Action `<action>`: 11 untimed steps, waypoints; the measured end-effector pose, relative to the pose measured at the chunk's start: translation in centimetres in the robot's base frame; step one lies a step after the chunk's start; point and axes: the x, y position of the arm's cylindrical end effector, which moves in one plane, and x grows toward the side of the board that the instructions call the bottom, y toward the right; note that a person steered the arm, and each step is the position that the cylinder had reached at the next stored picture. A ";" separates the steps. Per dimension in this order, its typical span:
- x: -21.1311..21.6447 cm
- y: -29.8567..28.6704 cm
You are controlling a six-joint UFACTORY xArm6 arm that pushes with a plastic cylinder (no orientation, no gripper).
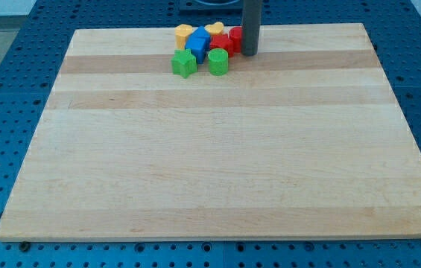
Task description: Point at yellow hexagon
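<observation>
The yellow hexagon (184, 33) lies near the top edge of the wooden board (217, 149), at the left end of a tight cluster of blocks. My tip (249, 53) rests on the board at the right end of that cluster, right beside a red block (235, 38), about 85 pixels to the right of the yellow hexagon. Between them lie a blue block (199, 42), a yellow heart-like block (214, 30) and a red block (220, 44).
Two green blocks sit at the cluster's lower edge: a star-like one (184, 63) and a rounder one (218, 62). The board lies on a blue perforated table (1, 89). The arm's base shows at the view's top.
</observation>
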 end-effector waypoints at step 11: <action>-7.4 -10.7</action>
